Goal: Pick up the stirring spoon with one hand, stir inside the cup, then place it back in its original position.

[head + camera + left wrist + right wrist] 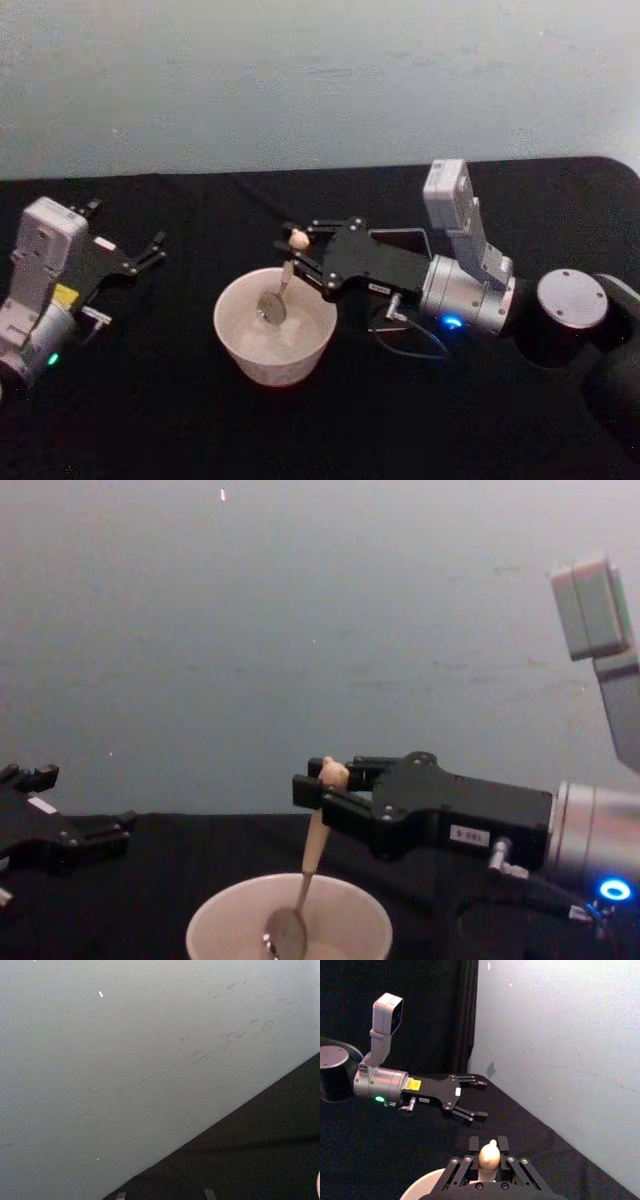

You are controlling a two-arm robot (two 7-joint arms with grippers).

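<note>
Plainly, right gripper (300,246) clenched on beige-handled stirring spoon (273,304), shiny bowl inside cream cup (275,368), left gripper (124,228) spread, idle.

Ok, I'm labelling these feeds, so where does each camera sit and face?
Head: high, looking down on cup, left gripper, right gripper.
Chest: low, facing the wall; right gripper holds spoon in cup.
Left wrist: on left arm, facing wall and table.
Right wrist: behind its fingers and the spoon, facing the left gripper.
Head and chest share spoon in cup.

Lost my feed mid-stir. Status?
Right gripper shut on stirring spoon, bowl inside cup. Left gripper open, parked left. No obstruction near cup.
</note>
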